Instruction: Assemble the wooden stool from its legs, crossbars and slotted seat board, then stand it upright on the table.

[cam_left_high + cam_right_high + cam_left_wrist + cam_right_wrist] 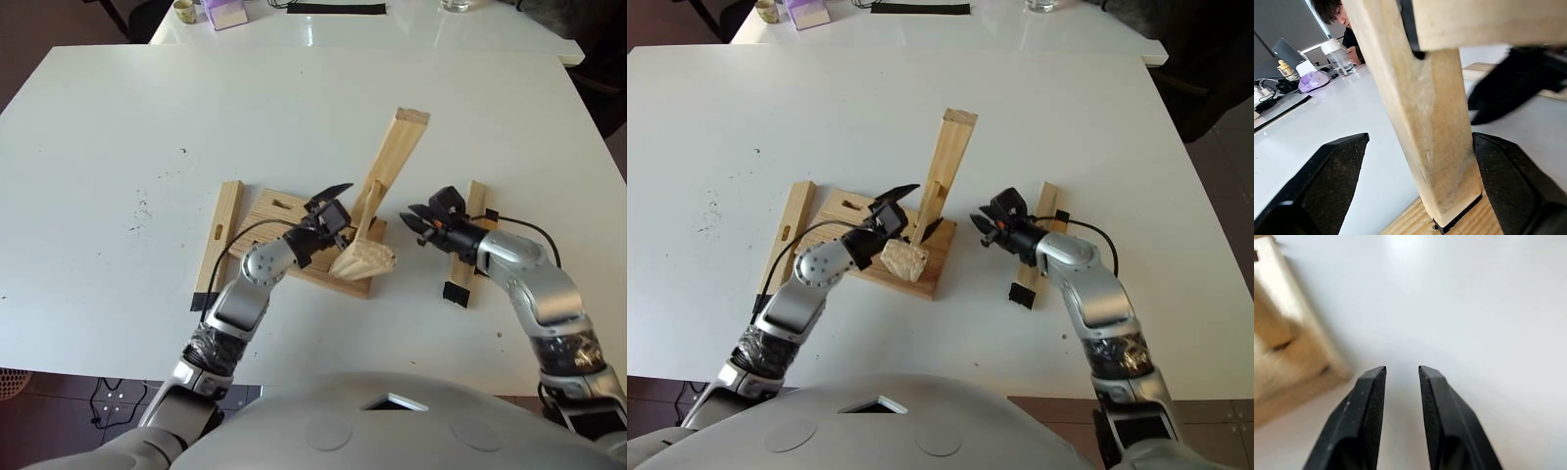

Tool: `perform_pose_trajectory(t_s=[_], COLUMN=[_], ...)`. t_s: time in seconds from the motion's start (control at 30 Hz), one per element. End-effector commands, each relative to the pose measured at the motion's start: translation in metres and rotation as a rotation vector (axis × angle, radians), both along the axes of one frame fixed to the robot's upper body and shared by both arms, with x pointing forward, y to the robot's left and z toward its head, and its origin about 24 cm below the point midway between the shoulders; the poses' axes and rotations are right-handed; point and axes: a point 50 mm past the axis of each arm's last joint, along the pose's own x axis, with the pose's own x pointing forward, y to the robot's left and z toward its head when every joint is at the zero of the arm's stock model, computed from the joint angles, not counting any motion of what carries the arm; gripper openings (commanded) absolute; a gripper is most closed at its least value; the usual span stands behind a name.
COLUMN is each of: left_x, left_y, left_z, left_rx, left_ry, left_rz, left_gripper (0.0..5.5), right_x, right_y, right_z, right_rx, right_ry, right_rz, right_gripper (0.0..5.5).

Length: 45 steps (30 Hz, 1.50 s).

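1. Slotted seat board (272,211) lies flat at mid-frame; two legs stand in its slots.
2. Left gripper (345,211) straddles one leg's base, fingers spread, clear of the wood.
3. Right gripper (1402,373) is just right of the board, fingers slightly apart, empty.

Your seat board (279,211) lies flat mid-table (118,127), and two legs stand on its right end. A third leg (220,240) lies just left of it. A fourth (476,199) lies to the right, with your right gripper (416,223) between it and the board.

left hand (355,208) black | right hand (408,213) black | arms (547,286) silver | cables (208,262) black
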Motion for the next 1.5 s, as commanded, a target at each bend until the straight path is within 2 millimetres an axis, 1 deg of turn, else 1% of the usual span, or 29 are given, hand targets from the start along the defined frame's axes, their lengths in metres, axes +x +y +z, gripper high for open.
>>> perform_pose_trajectory(t_s=[0.03, 0.1, 0.13, 0.2, 0.23, 0.27, 0.37, 0.4, 0.43, 0.5, 0.57, 0.67, 0.77, 0.83, 0.9, 1.0, 1.07, 1.17, 1.27, 1.37, 1.5], left_x=[-0.006, -0.005, 0.000, 0.016, 0.028, 0.044, 0.092, 0.103, 0.111, 0.123, 0.122, 0.109, 0.094, 0.090, 0.088, 0.090, 0.094, 0.096, 0.090, 0.073, 0.055], left_y=[0.044, 0.058, 0.063, 0.068, 0.067, 0.065, 0.061, 0.060, 0.059, 0.061, 0.069, 0.078, 0.089, 0.091, 0.091, 0.082, 0.073, 0.063, 0.058, 0.057, 0.063], left_z=[0.014, 0.024, 0.029, 0.038, 0.043, 0.050, 0.070, 0.073, 0.071, 0.052, 0.027, -0.005, -0.029, -0.037, -0.038, -0.030, -0.021, -0.011, -0.009, -0.014, -0.027], left_rx=[0.048, 0.064, 0.063, 0.058, 0.059, 0.063, 0.134, 0.178, 0.242, 0.410, 0.566, 0.743, 0.852, 0.866, 0.858, 0.750, 0.685, 0.612, 0.533, 0.477, 0.495], left_ry=[0.042, 0.052, 0.059, 0.048, 0.020, -0.027, -0.212, -0.256, -0.281, -0.281, -0.258, -0.206, -0.157, -0.114, -0.079, -0.038, -0.046, -0.077, -0.098, -0.104, -0.094], left_rz=[-0.026, -0.059, -0.068, -0.069, -0.061, -0.039, 0.066, 0.085, 0.088, 0.082, 0.033, -0.095, -0.207, -0.245, -0.274, -0.314, -0.338, -0.361, -0.396, -0.421, -0.395], left_gripper=[3.86, 3.86, 3.86, 3.86, 3.86, 3.86, 3.86, 3.86, 3.86, 3.86, 3.86, 3.86, 3.86, 3.86, 3.86, 3.86, 3.86, 3.86, 3.86, 3.86, 3.86], right_x=[-0.035, -0.053, -0.060, -0.068, -0.071, -0.073, -0.080, -0.079, -0.078, -0.076, -0.069, -0.056, -0.030, -0.011, 0.006, 0.030, 0.039, 0.044, 0.043, 0.033, 0.018], right_y=[0.003, 0.009, 0.013, 0.025, 0.033, 0.041, 0.064, 0.068, 0.072, 0.076, 0.079, 0.078, 0.075, 0.071, 0.065, 0.057, 0.055, 0.053, 0.049, 0.048, 0.053], right_z=[0.013, 0.016, 0.017, 0.016, 0.014, 0.011, 0.006, 0.005, 0.004, -0.001, -0.007, -0.014, -0.021, -0.025, -0.028, -0.028, -0.028, -0.030, -0.033, -0.033, -0.033], right_rx=[0.002, 0.017, 0.031, 0.078, 0.100, 0.117, 0.158, 0.166, 0.168, 0.158, 0.127, 0.098, 0.054, 0.019, -0.030, -0.068, -0.073, -0.088, -0.123, -0.130, -0.146], right_ry=[0.079, 0.123, 0.142, 0.172, 0.184, 0.198, 0.208, 0.206, 0.206, 0.207, 0.200, 0.175, 0.125, 0.092, 0.048, -0.018, -0.040, -0.055, -0.061, -0.056, -0.051], right_rz=[0.198, 0.299, 0.344, 0.404, 0.426, 0.450, 0.531, 0.544, 0.546, 0.536, 0.529, 0.469, 0.340, 0.247, 0.172, 0.062, 0.014, -0.007, 0.004, 0.047, 0.118], right_gripper=[1.20, 1.20, 1.20, 1.20, 1.20, 1.20, 1.20, 1.20, 1.20, 1.20, 1.20, 1.20, 1.20, 1.20, 1.20, 1.20, 1.20, 1.20, 1.20, 1.20, 1.20])
